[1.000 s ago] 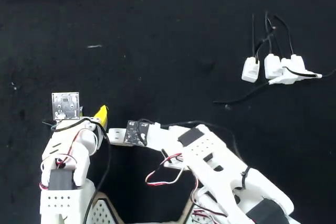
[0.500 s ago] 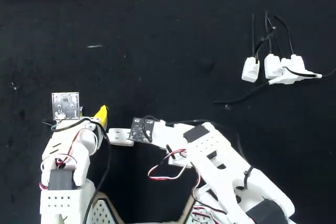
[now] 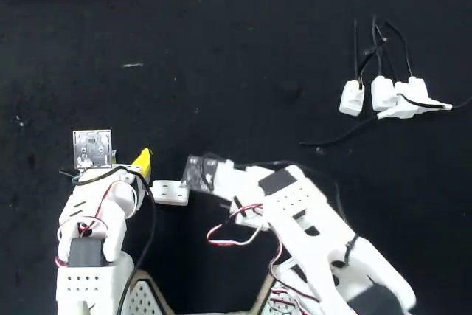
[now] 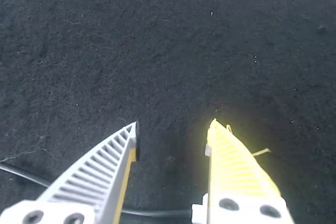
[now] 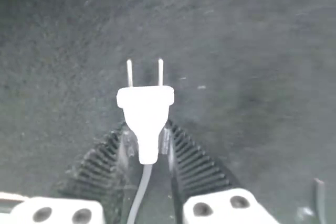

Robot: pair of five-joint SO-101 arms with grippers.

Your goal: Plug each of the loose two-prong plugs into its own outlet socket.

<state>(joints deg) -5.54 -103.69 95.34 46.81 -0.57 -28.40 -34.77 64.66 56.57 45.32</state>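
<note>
My right gripper is shut on a white two-prong plug, whose prongs point away from the wrist over the black cloth. In the high view this arm's wrist hangs at the table's near middle, just beyond a small white block lying on the cloth. My left gripper is open with nothing between its grey and yellow fingers. Three white plugs with black cables lie at the far right.
The table is covered in black cloth, bare across the middle and far left. Black cables trail from the plug cluster toward the centre. Both arm bases stand at the near edge.
The right arm has drawn its gripper back and away from the white block, which stays on the cloth. The left arm has not moved.
</note>
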